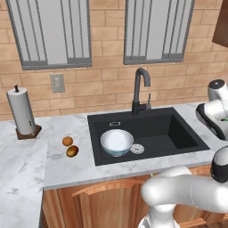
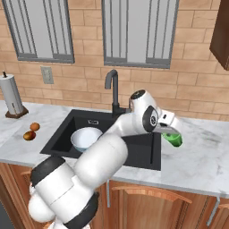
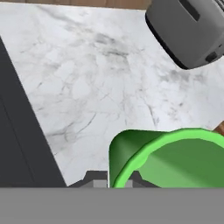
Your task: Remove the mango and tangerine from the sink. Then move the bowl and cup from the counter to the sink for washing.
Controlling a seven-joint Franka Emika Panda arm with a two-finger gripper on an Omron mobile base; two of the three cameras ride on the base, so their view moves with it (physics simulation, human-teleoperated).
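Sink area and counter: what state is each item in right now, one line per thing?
bowl: upright in the sink, beside the drain.
tangerine: on the counter, left of the sink.
mango: on the counter, close to the tangerine.
cup: green, lifted over the counter right of the sink.
gripper: jaws shut on the cup's rim.
tap: no water running.

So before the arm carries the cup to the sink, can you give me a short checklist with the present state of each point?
1. Gripper shut on the green cup: ok.
2. Cup lifted clear of the counter: cannot tell.
3. Mango and tangerine out of the sink, on the counter to its left: ok.
4. Bowl already in the sink: ok.
5. Free basin floor to the right of the bowl for the cup: ok.
6. Tap stands at the back rim, off the direct path: ok, judging by the base views.
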